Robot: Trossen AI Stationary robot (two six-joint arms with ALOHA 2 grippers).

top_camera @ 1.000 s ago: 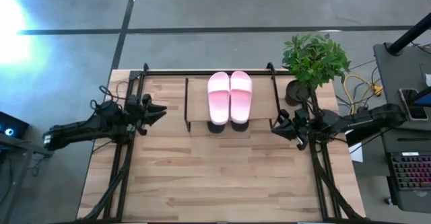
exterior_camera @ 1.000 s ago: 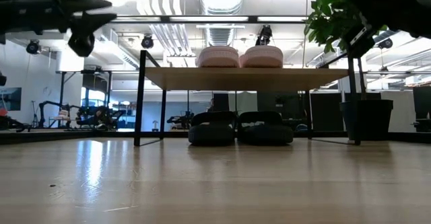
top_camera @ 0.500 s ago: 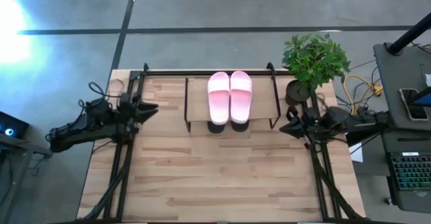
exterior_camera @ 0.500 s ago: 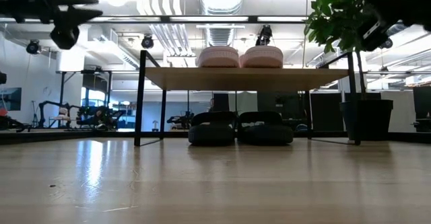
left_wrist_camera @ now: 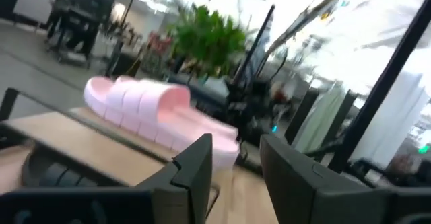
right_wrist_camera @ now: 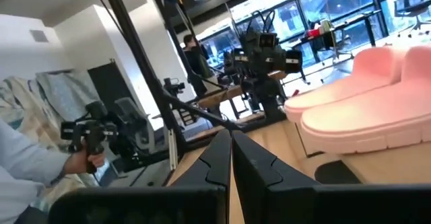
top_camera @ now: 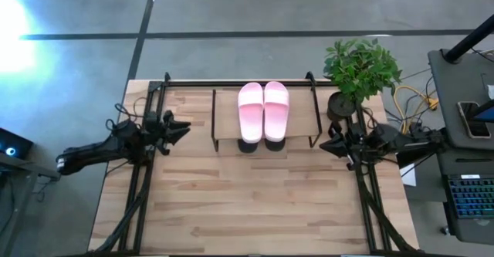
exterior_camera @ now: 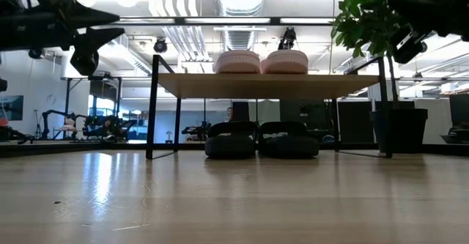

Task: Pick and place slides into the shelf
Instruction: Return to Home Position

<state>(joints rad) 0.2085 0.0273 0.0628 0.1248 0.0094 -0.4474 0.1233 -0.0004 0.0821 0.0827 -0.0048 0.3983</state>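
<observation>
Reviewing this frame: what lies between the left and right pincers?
The shelf, in the high view, stands between the left pincer and right pincer, with the pink slides on top. The low view shows the black slides underneath.

We found the two light pink slides (top_camera: 251,112) lying flat and side by side, touching, on the light wooden top board of the shelf (top_camera: 302,120). The larger black slides (exterior_camera: 231,140) sat side by side beneath that board, between its thin black legs.

We see left arm (top_camera: 99,150) & right arm (top_camera: 409,139): matt black, slim jointed links, loose black cables (top_camera: 120,114) by wrists; fingers (left_wrist_camera: 195,167) flat, angular, dark.
</observation>
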